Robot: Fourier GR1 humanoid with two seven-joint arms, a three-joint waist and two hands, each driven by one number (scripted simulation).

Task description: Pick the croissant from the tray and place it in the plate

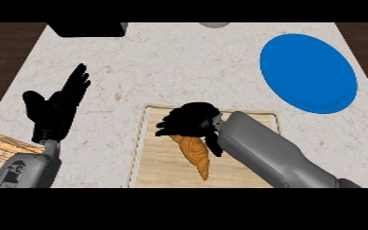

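Right hand (191,119) curls its fingers over the croissant (195,155) on the tray (155,168); left hand (52,108) rests, fingers straight; plate (307,73) well apart.

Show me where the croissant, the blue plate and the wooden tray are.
croissant (195,155), head view, on its visible orange body.
blue plate (307,73), head view, on its bare middle.
wooden tray (158,168), head view, on bare wood left of the croissant.
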